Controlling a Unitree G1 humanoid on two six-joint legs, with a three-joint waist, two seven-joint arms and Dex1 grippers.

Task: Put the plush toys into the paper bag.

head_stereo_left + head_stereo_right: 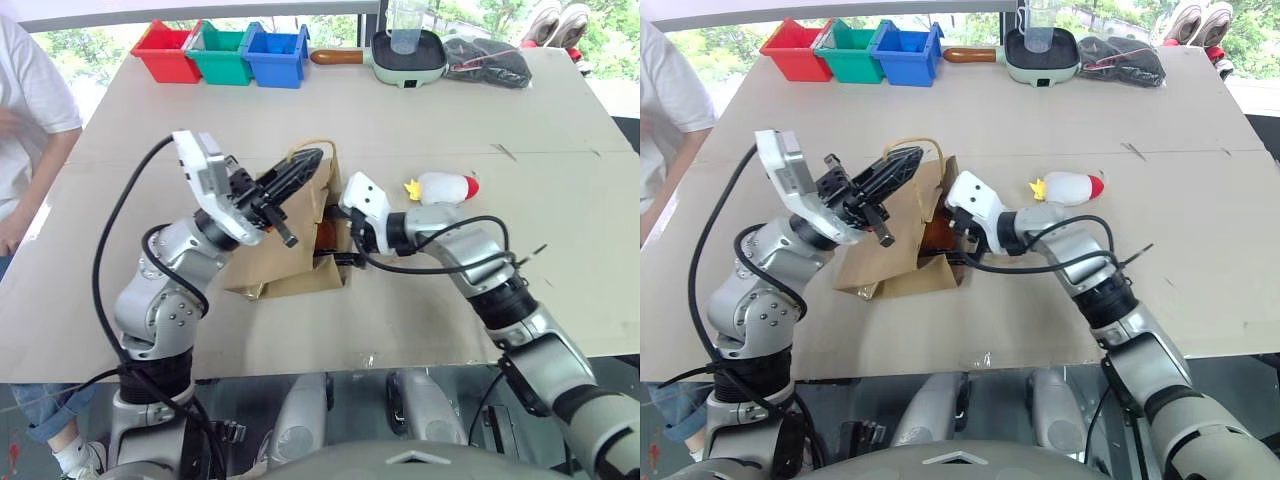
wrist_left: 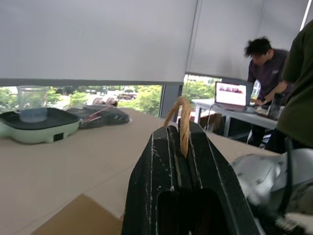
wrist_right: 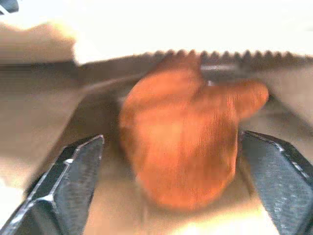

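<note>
Right gripper (image 3: pixel 171 186) is standing wide open, holding nothing, brown plush toy (image 3: pixel 183 147) between its fingers inside paper bag (image 1: pixel 290 262); withdrawing straight back should avoid snagging.

the paper bag (image 1: pixel 290 245) lay mid-table, its mouth blocked by the right gripper (image 3: pixel 171 186) and the brown toy (image 3: pixel 181 147). the white rocket toy (image 1: pixel 445 187) lay just beyond. bare table (image 1: pixel 430 110) stretched behind them to the bins (image 1: pixel 220 52)

Beige table (image 1: pixel 420 130) (daylit), windows (image 2: pixel 142 95), white blinds (image 2: pixel 98 39).
</note>
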